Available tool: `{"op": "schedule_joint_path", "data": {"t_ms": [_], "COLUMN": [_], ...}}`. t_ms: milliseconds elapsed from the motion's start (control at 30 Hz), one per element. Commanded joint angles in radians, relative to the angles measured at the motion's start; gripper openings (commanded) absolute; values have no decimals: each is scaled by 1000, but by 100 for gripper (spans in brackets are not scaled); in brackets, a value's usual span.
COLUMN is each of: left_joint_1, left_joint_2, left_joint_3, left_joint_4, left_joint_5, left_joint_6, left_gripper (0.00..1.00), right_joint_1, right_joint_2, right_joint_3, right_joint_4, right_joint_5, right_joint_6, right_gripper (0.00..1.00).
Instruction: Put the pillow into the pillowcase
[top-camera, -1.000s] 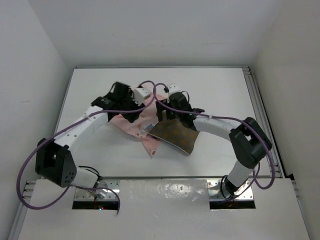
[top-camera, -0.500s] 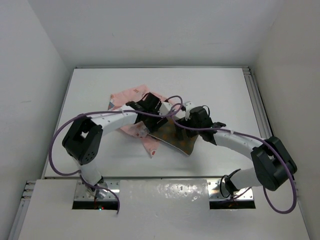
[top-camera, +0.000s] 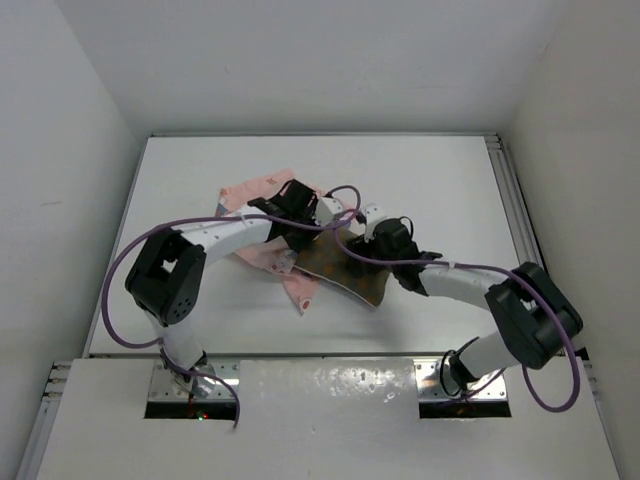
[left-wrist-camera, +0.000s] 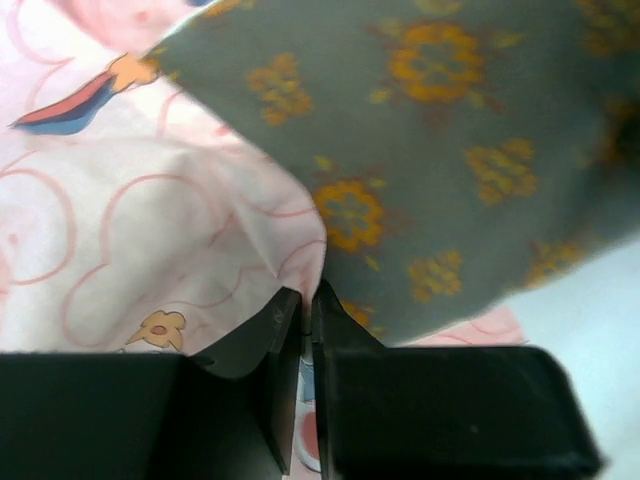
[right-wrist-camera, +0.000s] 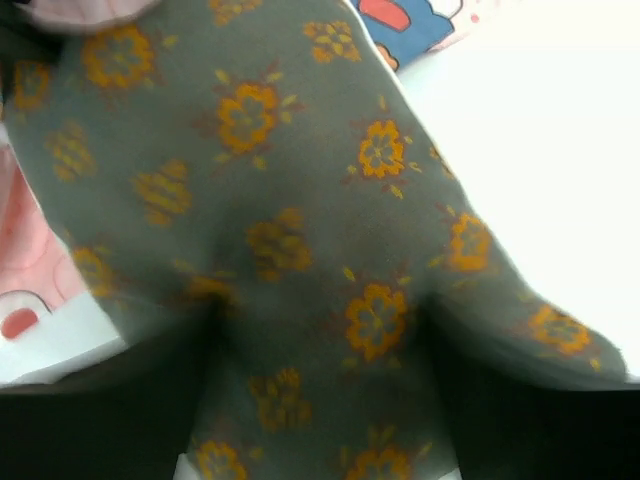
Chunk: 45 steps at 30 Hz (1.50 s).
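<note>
Top external view: nearest, the left arm (top-camera: 165, 280) and right arm (top-camera: 520, 315) rise from the bench's (top-camera: 440, 180) front edge and bend inward toward its middle. Just beyond their elbows lies the pillow (top-camera: 345, 270), olive-grey with orange flowers, tilted, its near corner pointing at the arms. The right end effector (top-camera: 378, 237) sits over its right side. In the right wrist view the dark fingers (right-wrist-camera: 150, 400) stand wide apart with the cushion bulging between them, the fabric smooth and the jaws still closing, so it does not grip the pillow yet. The left end effector (top-camera: 300, 215) meets the pillow's left edge. In the left wrist view its jaws are drawn to a sliver on a fold of the pink pillowcase (top-camera: 262, 190), which passes under the pillow and spreads farther back and left. Behind that is white bench up to the back wall (top-camera: 320, 60).
</note>
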<state>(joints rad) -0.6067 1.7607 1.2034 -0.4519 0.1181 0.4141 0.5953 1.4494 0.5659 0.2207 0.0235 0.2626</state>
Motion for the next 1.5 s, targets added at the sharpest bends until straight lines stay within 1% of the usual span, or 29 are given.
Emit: {"op": "schedule_joint_path", "data": {"t_ms": [0, 33, 100, 133, 167, 233, 267, 300, 333, 367, 400, 500, 567, 600, 700, 733, 767, 833, 867, 933, 1000, 1067, 1167, 1267, 1300, 1333, 1400, 1433, 1467], "left_joint_1": [8, 8, 8, 8, 7, 12, 15, 18, 31, 38, 47, 79, 81, 75, 44, 35, 35, 50, 56, 68, 65, 55, 56, 79, 97, 107, 139, 153, 162], "left_joint_2": [-55, -55, -53, -50, -44, -38, -35, -33, -35, -35, -35, -32, -29, -27, -26, -24, -24, -26, -32, -33, -32, -26, -26, -33, -38, -44, -50, -52, -50], "left_joint_3": [91, 106, 155, 174, 195, 257, 289, 301, 311, 317, 326, 338, 346, 352, 360, 367, 372, 410, 442, 469, 484, 469, 452, 464, 469, 469, 450, 437, 408], "left_joint_4": [-74, -91, -135, -149, -163, -203, -212, -229, -234, -237, -235, -229, -238, -270, -356, -382, -410, -491, -537, -560, -567, -562, -556, -536, -518, -498, -415, -381, -326], "left_joint_5": [80, 90, 121, 132, 144, 163, 170, 178, 196, 199, 198, 189, 215, 236, 334, 371, 461, 566, 654, 716, 715, 678, 667, 657, 641, 587, 508, 415, 372], "left_joint_6": [-6, -11, -9, -8, -8, 0, 3, 12, 20, 28, 35, 32, 40, 72, 136, 184, 205, 276, 296, 322, 331, 331, 333, 327, 298, 273, 203, 175, 148], "left_gripper": [6, 5, 5, 5, 5, 5, 5, 5, 5, 5, 6, 7, 7, 7, 7, 7, 7, 7, 7, 7, 7, 7, 8, 9, 11, 11, 11, 11, 11], "right_joint_1": [29, 32, 44, 47, 52, 66, 69, 75, 75, 77, 81, 99, 112, 121, 130, 132, 132, 132, 138, 150, 161, 162, 176, 219, 231, 245, 274, 279, 282], "right_joint_2": [107, 129, 167, 169, 163, 94, 63, 31, -21, -41, -56, -93, -107, -110, -109, -104, -101, -90, -87, -69, -46, -3, 9, -58, -78, -98, -148, -161, -179], "right_joint_3": [63, 78, 153, 175, 207, 207, 166, 134, 97, 19, -12, -89, -119, -130, -167, -172, -175, -172, -160, -149, -144, -155, -167, -146, -138, -129, -130, -139, -143], "right_joint_4": [52, 49, -10, -26, -30, 43, 99, 253, 349, 438, 609, 797, 844, 885, 956, 977, 991, 1042, 1055, 1053, 1063, 1091, 1235, 1235, 1224, 1211, 1200, 1204, 1207], "right_joint_5": [-58, -130, -219, -317, -359, -420, -425, -425, -416, -381, -355, -282, -232, -162, -36, 23, 53, 98, 108, 186, 252, 320, 345, 355, 366, 374, 401, 406, 414], "right_joint_6": [16, 20, 39, 44, 56, 101, 124, 150, 214, 245, 268, 343, 378, 385, 397, 402, 430, 457, 469, 461, 474, 510, 514, 420, 387, 325, 276, 250, 245], "right_gripper": [58, 41, 0, 0, 0, 0, 0, 0, 0, 0, 0, 0, 0, 0, 0, 0, 0, 0, 0, 0, 0, 0, 0, 0, 0, 0, 0, 0, 0]}}
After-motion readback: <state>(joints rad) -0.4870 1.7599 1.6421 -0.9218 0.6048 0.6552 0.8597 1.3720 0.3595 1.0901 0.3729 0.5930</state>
